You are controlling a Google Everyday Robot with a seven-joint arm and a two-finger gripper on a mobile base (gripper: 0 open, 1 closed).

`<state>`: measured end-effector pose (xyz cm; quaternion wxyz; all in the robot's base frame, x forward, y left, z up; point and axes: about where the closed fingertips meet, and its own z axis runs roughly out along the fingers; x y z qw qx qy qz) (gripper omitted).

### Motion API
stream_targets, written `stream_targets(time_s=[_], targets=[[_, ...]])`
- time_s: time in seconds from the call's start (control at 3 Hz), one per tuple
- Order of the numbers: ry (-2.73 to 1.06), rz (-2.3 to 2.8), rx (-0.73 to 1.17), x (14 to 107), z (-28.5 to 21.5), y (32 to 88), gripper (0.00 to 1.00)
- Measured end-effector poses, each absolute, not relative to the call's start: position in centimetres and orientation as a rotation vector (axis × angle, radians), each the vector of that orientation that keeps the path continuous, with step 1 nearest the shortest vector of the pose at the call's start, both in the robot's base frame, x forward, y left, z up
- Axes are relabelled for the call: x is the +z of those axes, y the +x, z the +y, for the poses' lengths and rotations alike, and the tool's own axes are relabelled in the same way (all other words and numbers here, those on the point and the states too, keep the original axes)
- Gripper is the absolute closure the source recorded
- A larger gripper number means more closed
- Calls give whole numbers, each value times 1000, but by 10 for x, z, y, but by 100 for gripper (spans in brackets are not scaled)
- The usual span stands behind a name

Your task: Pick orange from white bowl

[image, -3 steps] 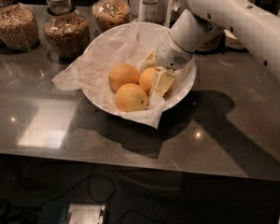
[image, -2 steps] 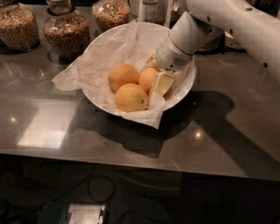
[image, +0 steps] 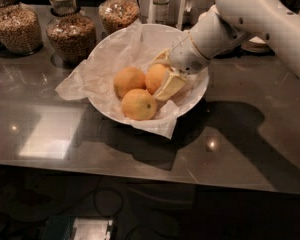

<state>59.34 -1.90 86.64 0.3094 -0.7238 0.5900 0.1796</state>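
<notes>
The white bowl point(image: 203, 87), lined with crumpled white paper, stands on the dark counter and holds three oranges. My gripper point(image: 160, 78) reaches into it from the right on the white arm. Its cream fingers point(image: 170, 84) sit on either side of the right-hand orange point(image: 155, 77), closed against it. A second orange point(image: 128, 81) lies to its left. A third orange point(image: 138, 104), with a small dark stem spot, lies in front. The gripper hides part of the held orange.
Three glass jars of grains point(image: 70, 34) stand behind the bowl at the left. A bottle point(image: 161, 1) and white items stand at the back. The counter's front edge point(image: 140, 171) runs across below the bowl.
The gripper and the right-hand orange between its fingers have shifted slightly up and to the left. The other two oranges have shifted slightly to the left.
</notes>
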Motion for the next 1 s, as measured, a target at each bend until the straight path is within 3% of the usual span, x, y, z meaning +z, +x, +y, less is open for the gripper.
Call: stream_targets(time_s=[0.33,0.67,1.0], targets=[[-1692,1315,527,917,-33,609,100],[-1600,1045,577,987,-50,593,100],[-1620,948,509,1032,-68,556,100]])
